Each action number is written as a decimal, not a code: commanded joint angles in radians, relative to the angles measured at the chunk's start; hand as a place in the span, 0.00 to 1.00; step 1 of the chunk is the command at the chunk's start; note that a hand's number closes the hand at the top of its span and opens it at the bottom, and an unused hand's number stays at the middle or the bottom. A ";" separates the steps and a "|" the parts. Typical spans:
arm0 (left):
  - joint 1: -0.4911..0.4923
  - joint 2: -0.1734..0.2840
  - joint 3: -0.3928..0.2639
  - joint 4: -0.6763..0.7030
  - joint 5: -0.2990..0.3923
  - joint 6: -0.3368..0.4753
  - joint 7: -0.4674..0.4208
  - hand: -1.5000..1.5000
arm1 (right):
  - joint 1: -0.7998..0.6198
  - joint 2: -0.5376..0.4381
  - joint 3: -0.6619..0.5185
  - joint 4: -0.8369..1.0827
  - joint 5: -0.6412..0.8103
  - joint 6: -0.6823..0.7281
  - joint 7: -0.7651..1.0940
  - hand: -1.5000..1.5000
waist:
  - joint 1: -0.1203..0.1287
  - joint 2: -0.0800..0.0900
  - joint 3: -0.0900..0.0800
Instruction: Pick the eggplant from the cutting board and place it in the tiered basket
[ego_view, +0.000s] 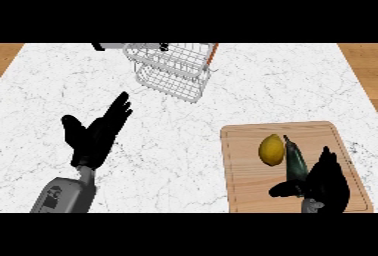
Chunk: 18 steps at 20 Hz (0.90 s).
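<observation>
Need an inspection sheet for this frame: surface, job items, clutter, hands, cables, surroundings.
Surface: white marble counter, wooden floor showing at both upper corners.
Job's things: eggplant lies on the cutting board at lower right, beside the lemon; tiered basket of white wire stands at the counter's far edge, nothing seen in it.
Clutter: lemon on the board, left of the eggplant.
Hands: right hand is at the eggplant's near end, thumb toward it; whether it grips cannot be told. Left hand open, fingers straight, resting at the left, holding nothing.
Cables: nothing seen.
Surroundings: a dark and white object behind the basket, too cut off to identify.
</observation>
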 joint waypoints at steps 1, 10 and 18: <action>0.020 -0.010 0.000 0.006 -0.014 -0.019 -0.033 0.50 | -0.025 0.005 0.011 0.165 -0.051 -0.086 -0.025 1.00 | 0.006 0.013 0.015; 0.023 -0.031 0.007 -0.021 -0.029 -0.005 0.010 0.50 | -0.053 0.001 0.026 0.157 -0.001 -0.093 -0.100 1.00 | 0.007 0.011 0.014; -0.035 -0.027 0.034 0.010 -0.021 -0.021 0.034 0.50 | -0.020 0.003 0.367 0.026 0.100 -0.139 0.147 1.00 | 0.006 0.010 0.013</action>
